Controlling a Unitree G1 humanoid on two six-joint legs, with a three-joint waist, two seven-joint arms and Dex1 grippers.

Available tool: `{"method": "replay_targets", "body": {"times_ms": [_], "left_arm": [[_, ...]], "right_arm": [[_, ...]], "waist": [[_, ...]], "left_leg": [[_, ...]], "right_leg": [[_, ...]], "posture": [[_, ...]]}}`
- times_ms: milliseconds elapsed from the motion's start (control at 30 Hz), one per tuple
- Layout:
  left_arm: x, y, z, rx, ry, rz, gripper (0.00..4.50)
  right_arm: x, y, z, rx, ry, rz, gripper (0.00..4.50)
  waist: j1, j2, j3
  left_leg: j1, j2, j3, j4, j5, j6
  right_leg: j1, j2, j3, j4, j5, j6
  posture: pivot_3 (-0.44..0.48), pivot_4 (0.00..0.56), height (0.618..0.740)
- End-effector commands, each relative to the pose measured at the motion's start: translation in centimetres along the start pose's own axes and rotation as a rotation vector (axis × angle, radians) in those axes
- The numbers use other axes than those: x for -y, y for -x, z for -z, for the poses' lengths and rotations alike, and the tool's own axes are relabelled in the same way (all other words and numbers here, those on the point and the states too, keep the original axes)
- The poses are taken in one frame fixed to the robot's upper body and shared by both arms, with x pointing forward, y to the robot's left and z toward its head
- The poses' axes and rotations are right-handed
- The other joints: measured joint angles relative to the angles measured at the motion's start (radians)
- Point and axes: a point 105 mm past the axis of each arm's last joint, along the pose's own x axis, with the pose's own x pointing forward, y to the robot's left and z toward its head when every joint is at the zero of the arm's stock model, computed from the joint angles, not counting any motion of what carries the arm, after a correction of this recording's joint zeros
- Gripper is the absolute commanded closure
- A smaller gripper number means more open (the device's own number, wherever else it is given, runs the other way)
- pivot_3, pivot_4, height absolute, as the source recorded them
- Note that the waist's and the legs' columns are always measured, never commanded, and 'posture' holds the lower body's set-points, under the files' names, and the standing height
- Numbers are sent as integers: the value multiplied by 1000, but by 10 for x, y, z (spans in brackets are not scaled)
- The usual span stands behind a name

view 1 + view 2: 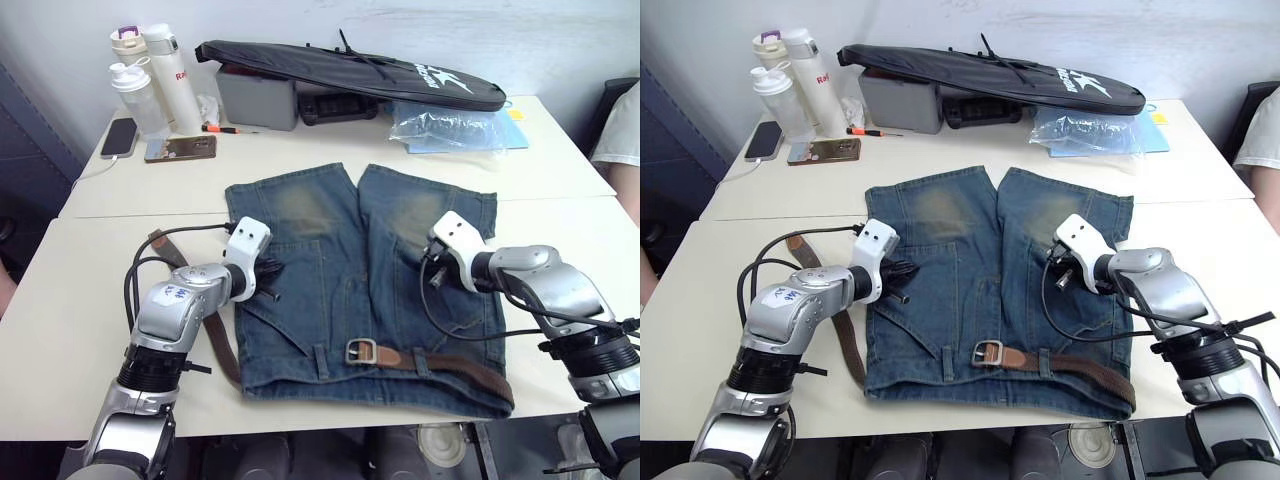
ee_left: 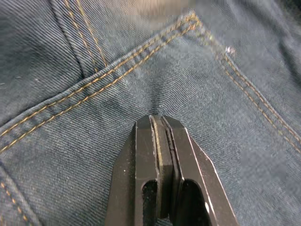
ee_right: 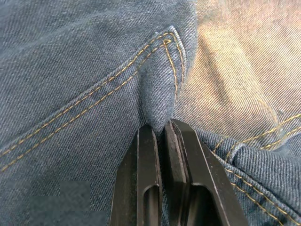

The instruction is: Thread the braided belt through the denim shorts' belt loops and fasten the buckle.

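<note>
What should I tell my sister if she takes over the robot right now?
Left gripper: shut, tips against the denim shorts on their left half.
Right gripper: shut on a raised fold of the shorts by a pocket seam, on their right half.
Shorts lie flat on the table, waistband toward the robot.
Braided belt runs along the waistband under belt loops; the buckle sits near the middle, with no strap through it.
A stretch of belt trails loose off the left side of the shorts.
Left: thread the loose end through the loops on that side, then fasten the buckle.
</note>
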Motion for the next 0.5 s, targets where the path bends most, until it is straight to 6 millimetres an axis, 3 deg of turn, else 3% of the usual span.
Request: {"method": "replay_targets", "body": {"times_ms": [33,200,367,400,433,467,500], "left_arm": [[-24,2,-19,69,-37,-122,4446],[-30,-2,-22,77,-54,-143,4446],[-22,-3,-18,51,-53,-88,4446],[-19,-1,-20,65,-33,-75,4128],[-17,0,-20,69,-25,-60,3782],[-18,3,-22,80,-9,-57,3637],[-18,5,-23,86,1,-54,3180]], "right_arm": [[12,-12,-23,54,69,17,4500],[17,-26,-29,69,68,10,4500],[18,-32,-36,112,48,-7,4500],[18,-31,-39,129,55,-8,4500],[18,-29,-43,151,62,-7,3857],[19,-25,-47,167,70,-10,3679],[20,-22,-50,178,75,-13,3374]], "waist": [[-9,1,2],[-16,2,2],[-18,2,2],[-18,2,2],[-18,2,2],[-18,3,3],[-18,4,3]], "left_leg": [[0,0,1,0,0,0],[0,0,1,-2,-1,0],[1,0,2,-1,0,0],[1,0,2,-1,-1,0],[1,0,2,-1,-1,0],[1,0,2,-1,-1,0],[1,0,2,-1,-1,0]], "right_leg": [[0,0,0,-1,1,0],[0,0,0,-3,4,1],[0,0,1,-2,4,1],[0,0,1,-2,4,1],[0,0,1,-2,4,1],[0,0,1,-2,4,1],[0,0,1,-2,4,1]], "posture": [[0,150,740],[0,150,740],[0,150,740],[0,150,740],[0,150,740],[0,150,740],[0,150,740]]}}
